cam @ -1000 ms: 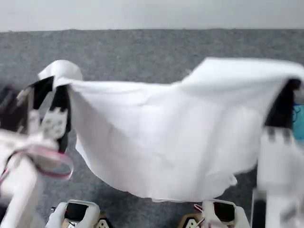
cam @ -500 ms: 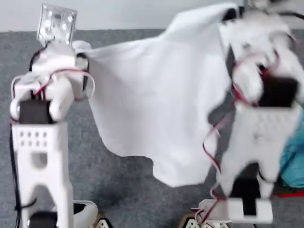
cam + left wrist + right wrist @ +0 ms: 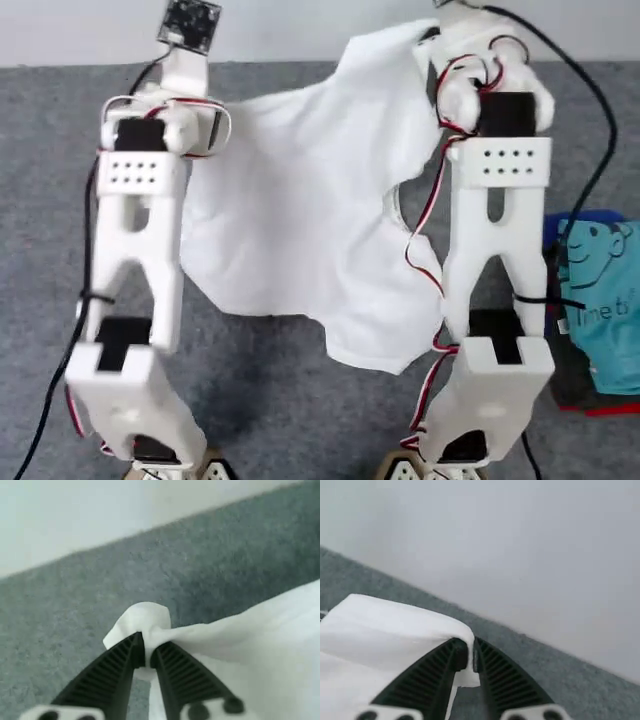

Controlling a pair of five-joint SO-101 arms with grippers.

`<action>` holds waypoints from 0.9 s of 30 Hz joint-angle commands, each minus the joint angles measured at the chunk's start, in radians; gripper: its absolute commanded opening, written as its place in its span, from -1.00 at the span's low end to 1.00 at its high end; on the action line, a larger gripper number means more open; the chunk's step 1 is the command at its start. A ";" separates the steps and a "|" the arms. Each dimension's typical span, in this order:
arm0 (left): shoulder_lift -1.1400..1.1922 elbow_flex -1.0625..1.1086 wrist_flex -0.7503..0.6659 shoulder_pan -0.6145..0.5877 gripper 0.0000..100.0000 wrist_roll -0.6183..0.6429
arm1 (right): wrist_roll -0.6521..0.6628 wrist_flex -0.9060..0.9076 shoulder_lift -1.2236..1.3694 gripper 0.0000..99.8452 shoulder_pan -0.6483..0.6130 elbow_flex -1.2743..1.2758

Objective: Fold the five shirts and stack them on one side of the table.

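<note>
White shirt (image 3: 300, 230) pinched tight by left claw (image 3: 146, 647) and right claw (image 3: 470, 650), teal shirt (image 3: 605, 300) beside right arm (image 3: 498, 250)

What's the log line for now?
left end effector: shut on shirt | right end effector: shut on shirt | shirt: spread between them

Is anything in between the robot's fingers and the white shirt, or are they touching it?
Nothing is in between. The left gripper and the right gripper are each shut on an edge of the white shirt, which is spread between them over the grey table.
</note>
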 commanded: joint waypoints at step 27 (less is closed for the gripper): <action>0.095 -0.259 0.651 -0.087 -0.97 -0.035 | 0.064 0.739 -0.542 -0.98 -0.102 0.112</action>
